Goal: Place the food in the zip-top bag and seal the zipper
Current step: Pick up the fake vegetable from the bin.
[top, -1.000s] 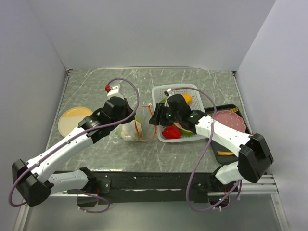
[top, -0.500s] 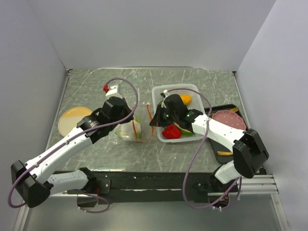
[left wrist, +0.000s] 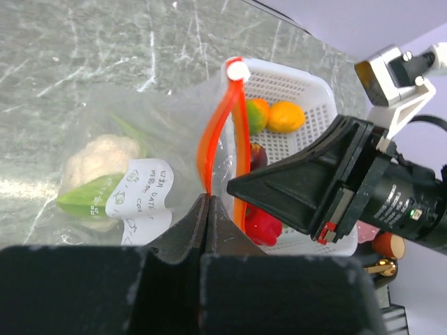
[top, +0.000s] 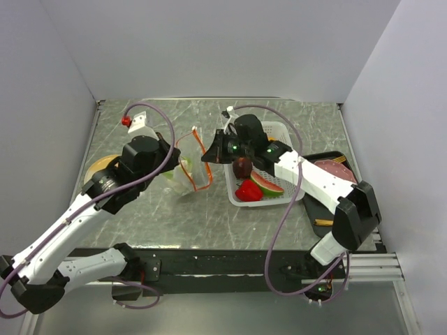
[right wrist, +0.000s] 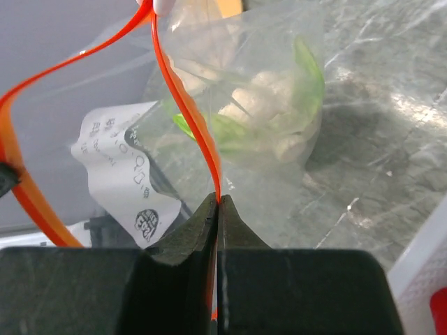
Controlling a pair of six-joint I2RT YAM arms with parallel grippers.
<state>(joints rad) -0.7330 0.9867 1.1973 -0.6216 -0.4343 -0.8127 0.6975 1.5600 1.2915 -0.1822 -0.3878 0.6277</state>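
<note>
Pinching opposite lips of the zipper (right wrist: pixel 188 115), the left gripper (left wrist: pixel 209 202) and right gripper (right wrist: pixel 217 202) hold the bag (top: pixel 183 178) up beside the basket (left wrist: pixel 279 87), cauliflower (left wrist: pixel 101 157) inside; spreading evenly, without tugging, likely works best.

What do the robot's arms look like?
The left arm and right arm have white tube-shaped links and chunky black joints. A purple cable loops along each. Green lights glow on the right arm. The left end effector and right end effector have black wedge-shaped fingers.
</note>
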